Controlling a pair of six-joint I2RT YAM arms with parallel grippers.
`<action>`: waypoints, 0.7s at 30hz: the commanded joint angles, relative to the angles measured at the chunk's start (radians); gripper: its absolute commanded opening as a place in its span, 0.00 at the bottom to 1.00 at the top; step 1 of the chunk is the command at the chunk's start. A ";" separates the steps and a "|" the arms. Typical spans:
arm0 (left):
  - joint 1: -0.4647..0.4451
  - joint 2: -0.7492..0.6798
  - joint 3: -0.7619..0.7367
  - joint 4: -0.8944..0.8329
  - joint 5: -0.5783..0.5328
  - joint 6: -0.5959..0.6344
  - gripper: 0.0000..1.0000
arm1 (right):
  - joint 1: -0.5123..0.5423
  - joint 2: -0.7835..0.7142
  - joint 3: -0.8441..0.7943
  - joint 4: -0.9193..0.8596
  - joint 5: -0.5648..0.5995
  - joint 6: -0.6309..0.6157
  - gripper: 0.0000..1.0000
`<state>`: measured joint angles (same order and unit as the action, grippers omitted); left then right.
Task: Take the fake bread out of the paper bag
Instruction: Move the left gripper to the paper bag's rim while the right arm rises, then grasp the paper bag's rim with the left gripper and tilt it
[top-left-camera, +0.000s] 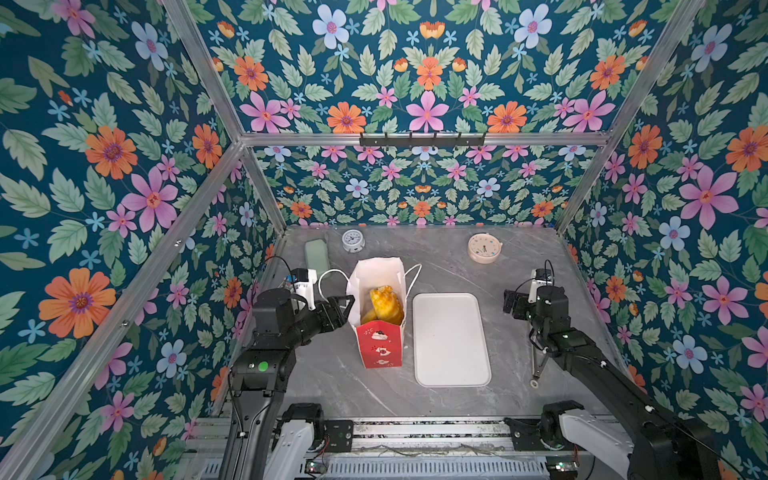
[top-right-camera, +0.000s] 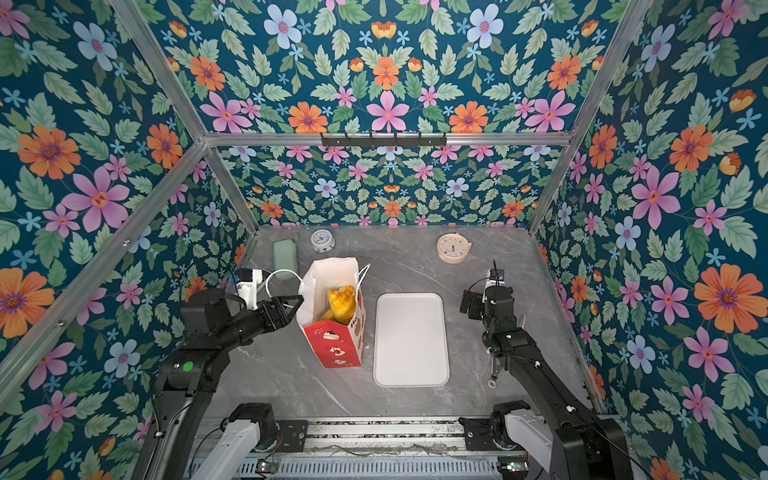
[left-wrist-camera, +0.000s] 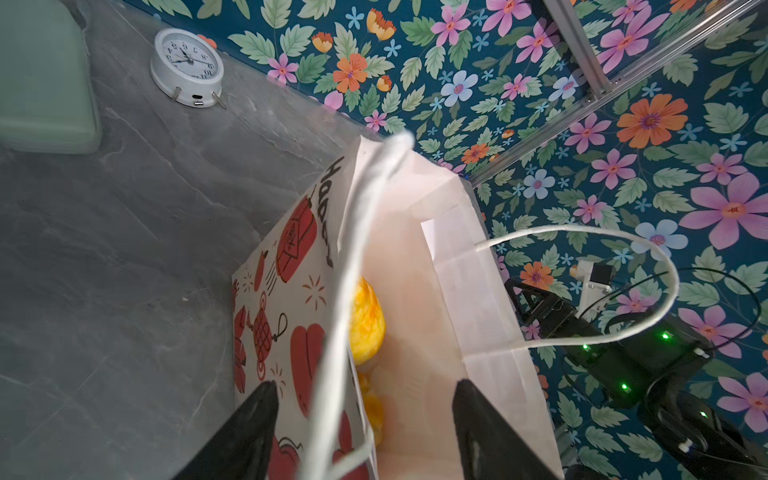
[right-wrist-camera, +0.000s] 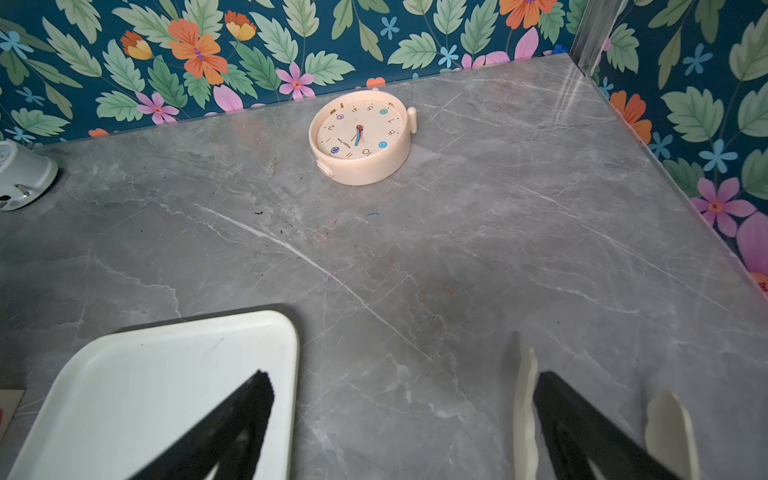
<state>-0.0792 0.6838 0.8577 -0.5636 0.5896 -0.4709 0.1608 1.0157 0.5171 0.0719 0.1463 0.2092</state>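
Floral-papered booth, aluminium frame, grey marble worktop (top-left-camera: 457, 266). Nothing on it is in my way.

White tray (top-left-camera: 451, 338) lies flat at the middle of the worktop, with no load on it. The paper bag (top-left-camera: 380, 345) stands upright just beside it, on the side toward the left edge, mouth open to the top.

The fake bread (top-left-camera: 386, 303) is all inside the bag. One yellow piece stands roughly on end, its top below the rim, and at least one more sits under it. I can't count the rest.

My left gripper (top-left-camera: 341, 302) is at the bag's left rim, and the bread lies to its right and lower. In the left wrist view the jaws are partly open and clamp nothing. One finger (left-wrist-camera: 249, 428) is outside the printed wall, the other is over the mouth, and a cord handle (left-wrist-camera: 345, 266) runs between them.

My right gripper (right-wrist-camera: 403, 378) is wide open and empty, near the right edge and well apart from the bag, with the tray between.

My read: the left arm is nearer and set to pinch the wall, not the bread. The reach into the bag needs a straight-down entry.

Two clocks along the back edge are irrelevant.
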 joint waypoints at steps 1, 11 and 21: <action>-0.001 0.021 -0.018 0.089 0.027 -0.002 0.68 | 0.001 0.009 0.004 0.015 0.014 0.013 0.99; -0.045 0.083 -0.022 0.128 -0.067 -0.015 0.55 | 0.001 0.050 0.000 0.030 0.006 0.025 0.99; -0.161 0.160 0.005 0.126 -0.216 0.001 0.37 | 0.000 0.050 -0.001 0.033 0.010 0.025 0.99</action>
<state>-0.2253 0.8322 0.8547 -0.4549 0.4358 -0.4862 0.1608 1.0664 0.5152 0.0799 0.1467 0.2314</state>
